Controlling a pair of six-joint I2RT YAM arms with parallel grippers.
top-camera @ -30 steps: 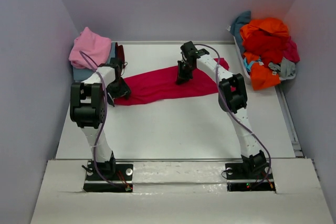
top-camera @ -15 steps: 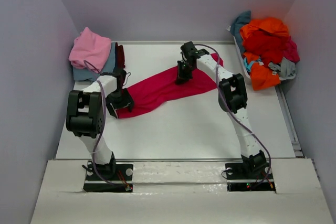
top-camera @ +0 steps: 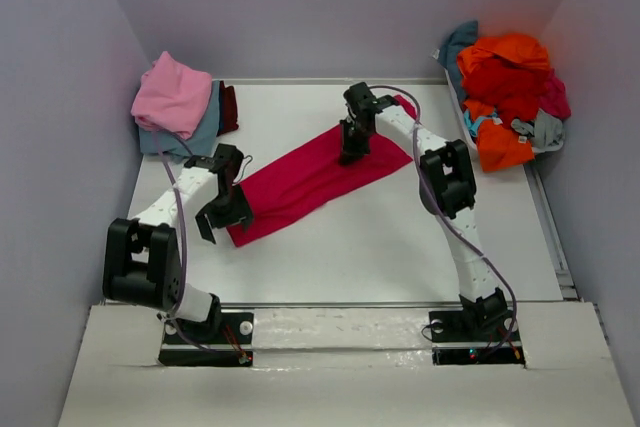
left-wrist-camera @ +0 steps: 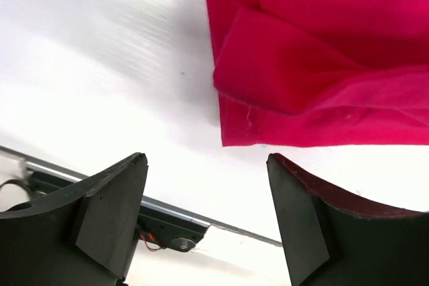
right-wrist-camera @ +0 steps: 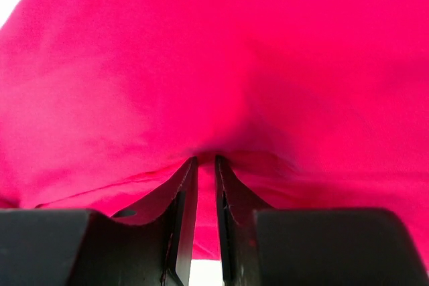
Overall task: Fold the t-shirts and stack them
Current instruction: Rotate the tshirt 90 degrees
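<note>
Jaws nearly closed, the right gripper [right-wrist-camera: 206, 160] pinches a ridge of the magenta tee [top-camera: 300, 175] — a folded strip lying diagonally across the table [top-camera: 400, 247] — while the left gripper [left-wrist-camera: 206, 159] hangs wide open off its near corner; soft, limp, light cloth, probably best gripped at hemmed corners.

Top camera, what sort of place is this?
Probably a robot test booth: blank walls box in a white table, two arms bolt to its edge, with a folded stack and a loose heap of t-shirts.

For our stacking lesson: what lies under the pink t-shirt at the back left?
Under the pink t-shirt, a blue t-shirt and a maroon t-shirt peek out; anything deeper is covered.
</note>
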